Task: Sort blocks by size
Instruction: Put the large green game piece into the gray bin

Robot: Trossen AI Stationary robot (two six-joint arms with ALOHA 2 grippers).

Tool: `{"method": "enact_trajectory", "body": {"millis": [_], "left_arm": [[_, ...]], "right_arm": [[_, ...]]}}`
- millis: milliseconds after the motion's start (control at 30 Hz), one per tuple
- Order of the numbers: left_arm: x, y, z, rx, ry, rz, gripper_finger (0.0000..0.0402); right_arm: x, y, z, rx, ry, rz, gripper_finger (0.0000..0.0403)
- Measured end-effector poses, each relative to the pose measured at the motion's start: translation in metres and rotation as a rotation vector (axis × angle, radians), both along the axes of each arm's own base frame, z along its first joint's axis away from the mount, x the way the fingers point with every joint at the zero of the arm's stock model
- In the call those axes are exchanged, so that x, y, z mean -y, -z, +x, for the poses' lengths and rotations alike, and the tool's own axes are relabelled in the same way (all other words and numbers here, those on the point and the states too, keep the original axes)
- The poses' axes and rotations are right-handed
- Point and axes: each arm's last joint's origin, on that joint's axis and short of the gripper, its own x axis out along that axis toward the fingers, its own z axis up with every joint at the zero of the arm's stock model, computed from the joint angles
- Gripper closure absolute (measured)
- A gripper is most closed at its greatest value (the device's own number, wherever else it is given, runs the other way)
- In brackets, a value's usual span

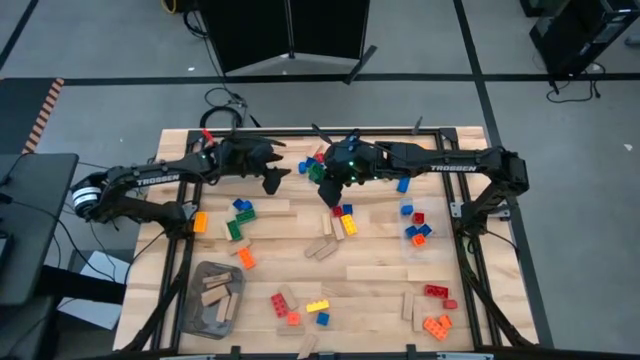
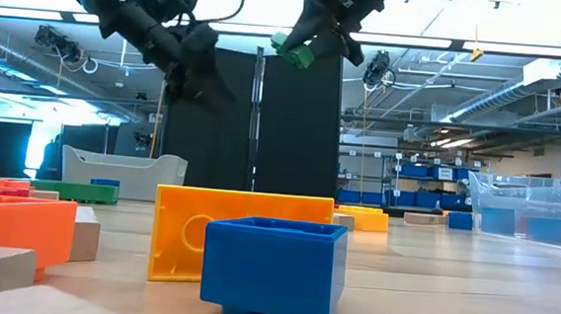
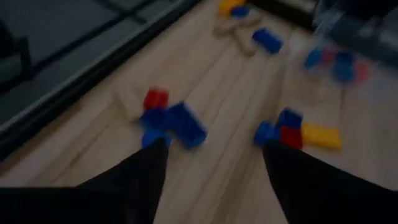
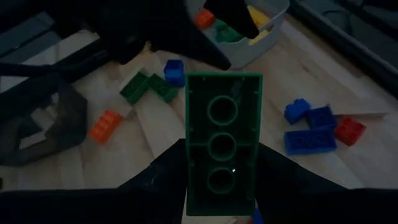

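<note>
Many blocks lie scattered on the wooden table (image 1: 380, 255): studded bricks in red, blue, green, yellow and orange, and tan wooden pieces. My right gripper (image 1: 330, 188) is high over the table's far middle, shut on a long green brick (image 4: 224, 143), which also shows in the low view as the green brick (image 2: 293, 51). My left gripper (image 3: 214, 162) hovers open just left of it, above a cluster of blue bricks (image 3: 177, 124) and a red brick (image 3: 155, 98), with nothing between its fingers. My right gripper pinches the green brick's two long sides (image 4: 191, 177) between its two fingers, at the end nearest the wrist. The brick runs forward along the fingers, its hollow underside with three round tubes facing the wrist camera. It hangs tilted, lifted clear of the table.
A grey bin (image 1: 213, 298) with wooden pieces stands at the near left. A pale bin (image 4: 264, 31) holding coloured bricks sits beyond the green brick. Big orange (image 2: 240, 233) and blue (image 2: 273, 270) bricks stand close to the low camera; a clear bin (image 2: 534, 209) is at its right.
</note>
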Motion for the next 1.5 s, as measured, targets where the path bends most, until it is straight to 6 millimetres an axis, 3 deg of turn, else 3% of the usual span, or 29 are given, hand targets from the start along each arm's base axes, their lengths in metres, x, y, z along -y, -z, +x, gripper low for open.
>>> {"method": "enact_trajectory", "body": {"millis": [167, 467, 867, 1100, 1300, 1500], "left_arm": [[0.000, -0.015, 0.007, 0.219, -0.006, -0.127, 0.0084], [0.002, -0.049, 0.014, 0.626, 0.034, -0.318, 0.0093], [0.014, -0.068, 0.037, 0.622, -0.078, -0.274, 0.0127], [0.012, -0.068, 0.062, 0.549, -0.077, -0.296, 0.0126], [0.009, -0.060, 0.071, 0.519, -0.096, -0.312, 0.0131], [0.007, -0.056, 0.072, 0.505, -0.162, -0.314, 0.0196]], "right_arm": [[0.004, 0.000, -0.001, -0.009, 0.124, -0.084, 0.0246], [0.009, -0.007, 0.003, 0.018, 0.104, -0.252, 0.0246], [0.015, -0.015, 0.007, 0.055, 0.014, -0.412, 0.0245], [0.017, -0.015, 0.007, 0.048, 0.008, -0.423, 0.0245], [0.017, -0.014, 0.006, 0.029, -0.010, -0.439, 0.0245], [0.017, -0.013, 0.006, 0.022, -0.011, -0.437, 0.0244]]}}
